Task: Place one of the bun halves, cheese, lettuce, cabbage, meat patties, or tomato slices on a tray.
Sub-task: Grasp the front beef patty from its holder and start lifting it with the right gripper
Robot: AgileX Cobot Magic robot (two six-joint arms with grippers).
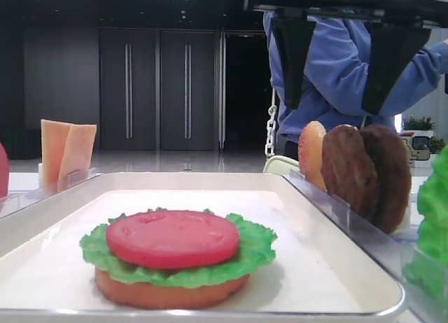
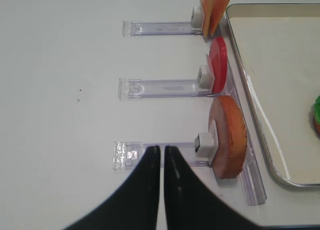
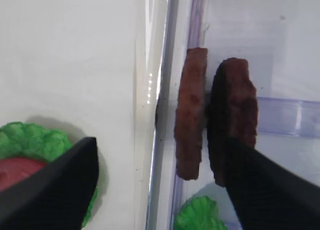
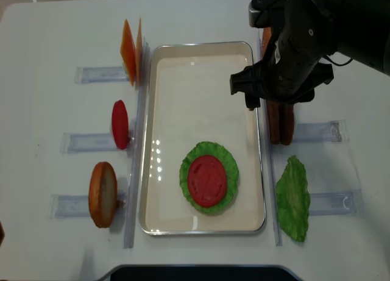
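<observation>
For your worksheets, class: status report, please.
Right pincer open over the patties. Left pincer shut, idle. Tray holds bun, lettuce, tomato. Nothing blocking.

The right gripper (image 3: 160, 185) is held wide open, its two dark fingers (image 3: 55, 185) spread far apart and pointed downward, carried by the right arm (image 4: 304, 43) at the far right. The left gripper (image 2: 162, 157) is shut, fingertips pressed together, raised at the near left.

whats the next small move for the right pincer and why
Probably lower the right pincer, jaws open, around the nearer of the meat patties, then close. They stand on edge in their holder beside the tray, where the stack so far ends at a tomato slice on lettuce.
</observation>
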